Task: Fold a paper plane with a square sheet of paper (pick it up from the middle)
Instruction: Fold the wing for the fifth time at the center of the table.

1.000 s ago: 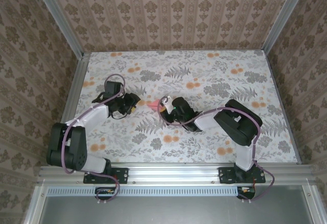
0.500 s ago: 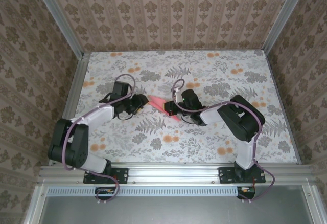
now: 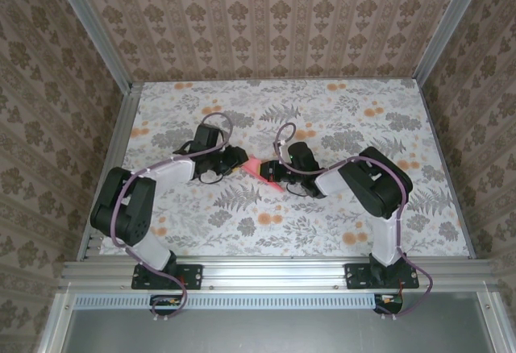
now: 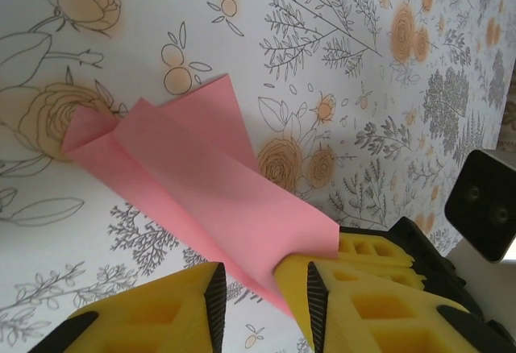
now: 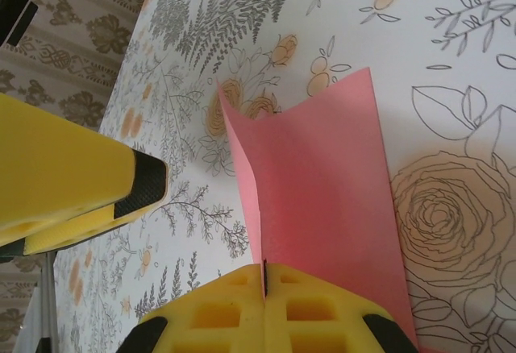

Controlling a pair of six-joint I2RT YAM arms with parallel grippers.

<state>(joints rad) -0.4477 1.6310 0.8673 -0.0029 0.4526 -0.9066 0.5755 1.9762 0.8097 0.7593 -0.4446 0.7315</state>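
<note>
The square sheet of paper (image 3: pixel 262 169) is a pink, creased, narrow folded shape lying at mid-table. In the left wrist view the paper (image 4: pixel 201 184) shows layered flaps with its point to the left. My right gripper (image 3: pixel 276 172) is shut on the paper's raised centre fold (image 5: pixel 330 184), its yellow fingers pressed together (image 5: pixel 264 266). My left gripper (image 3: pixel 240 158) sits just left of the paper, open. Its yellow fingers stand apart (image 4: pixel 264 271), and the paper's near edge reaches into the gap without being pinched. One left finger (image 5: pixel 72 184) shows beside the paper.
The tabletop (image 3: pixel 322 216) is a white cloth with grey leaves and orange flower prints. Patterned walls and aluminium rails (image 3: pixel 113 151) enclose it on three sides. The two arms meet at mid-table; the right arm's body (image 4: pixel 488 204) is close to the left gripper.
The left gripper has travelled right up to the paper and its jaws have narrowed. The right gripper, still shut on the paper, shifted it slightly.
</note>
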